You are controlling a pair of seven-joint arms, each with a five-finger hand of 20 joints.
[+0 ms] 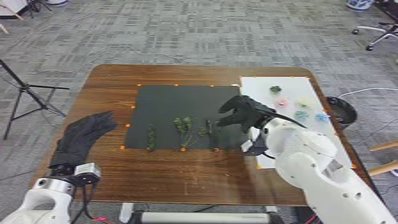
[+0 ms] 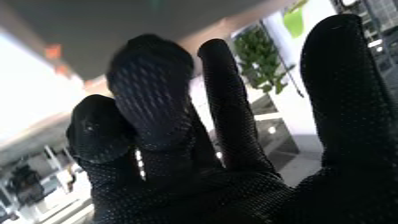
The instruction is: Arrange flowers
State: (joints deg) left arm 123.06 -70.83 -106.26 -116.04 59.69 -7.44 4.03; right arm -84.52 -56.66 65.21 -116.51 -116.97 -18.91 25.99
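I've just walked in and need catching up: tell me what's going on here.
A robot is arranging flowers. Its right robot hand hovers open over the right edge of the dark mat. Green sprigs lie on the mat; pink and blue flowers lie on the white sheet beside it. The left robot hand is idle at the left of the table.

Green sprigs lie on a mat, pastel blooms, apparently, on a sheet.
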